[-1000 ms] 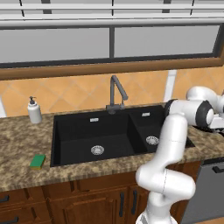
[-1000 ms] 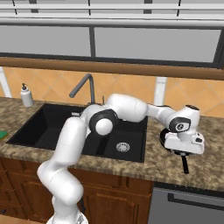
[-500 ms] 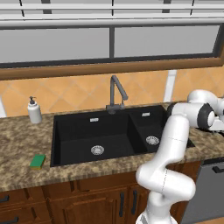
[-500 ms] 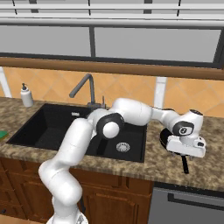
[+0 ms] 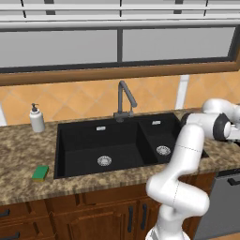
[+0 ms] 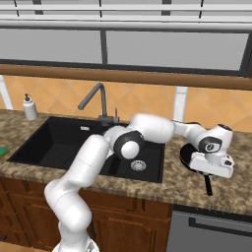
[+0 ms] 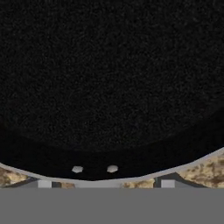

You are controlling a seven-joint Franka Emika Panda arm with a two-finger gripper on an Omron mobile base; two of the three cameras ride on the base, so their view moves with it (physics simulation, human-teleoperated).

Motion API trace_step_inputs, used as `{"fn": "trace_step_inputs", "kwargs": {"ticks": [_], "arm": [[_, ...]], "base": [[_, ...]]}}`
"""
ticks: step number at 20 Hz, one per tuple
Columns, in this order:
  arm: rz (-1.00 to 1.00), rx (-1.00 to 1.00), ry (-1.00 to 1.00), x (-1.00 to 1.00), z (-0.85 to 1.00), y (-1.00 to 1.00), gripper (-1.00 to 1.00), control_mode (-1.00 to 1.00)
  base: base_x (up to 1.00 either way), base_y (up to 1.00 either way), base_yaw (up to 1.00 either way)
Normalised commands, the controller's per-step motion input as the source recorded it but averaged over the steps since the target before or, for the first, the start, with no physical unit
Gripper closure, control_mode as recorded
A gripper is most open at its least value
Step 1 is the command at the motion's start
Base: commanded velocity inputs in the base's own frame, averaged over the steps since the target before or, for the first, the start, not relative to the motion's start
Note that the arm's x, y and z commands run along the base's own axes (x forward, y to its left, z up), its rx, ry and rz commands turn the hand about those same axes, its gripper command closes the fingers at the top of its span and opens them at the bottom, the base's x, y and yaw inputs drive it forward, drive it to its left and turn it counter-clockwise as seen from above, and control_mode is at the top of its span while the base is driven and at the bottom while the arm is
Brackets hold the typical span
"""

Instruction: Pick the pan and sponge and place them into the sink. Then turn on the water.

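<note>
The sink (image 5: 117,145), a black double basin set in the speckled stone counter (image 5: 18,161), serves as the reference. Its large basin lies left of its small one; each shows only a round metal drain on its floor. No stream runs from the dark angular faucet (image 5: 124,99) standing at the sink's rear edge, above the divider.

Left of the sink, a white soap dispenser (image 5: 36,118) stands upright near the back wall. The green sponge (image 5: 41,173) lies flat on the counter just beside the sink's front left corner.

Right of the sink, the black pan (image 6: 189,155) rests on the counter near the small basin, its thin handle (image 6: 208,184) pointing toward the counter's front edge. The white arm reaches across the sink's right end, and the hand partly covers the pan. The gripper (image 6: 212,166) sits low over the pan where the handle meets the rim. From the hand camera, the pan's dark floor and curved wall lie very close. Whether the fingers are parted or clamped on the pan cannot be told.
</note>
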Motion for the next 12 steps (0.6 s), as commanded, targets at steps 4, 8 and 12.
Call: {"fn": "trace_step_inputs", "kwargs": {"ticks": [4,8,12], "arm": [[0.00,0.00,0.00,0.14,-0.17,0.00,1.00,-1.00],[0.00,0.00,0.00,0.08,-0.02,0.03,1.00,-1.00],[0.00,0.00,-0.04,0.10,0.01,0.18,1.00,-1.00]], "base": [[0.00,0.00,0.00],[0.00,0.00,0.00],[0.00,0.00,0.00]]}}
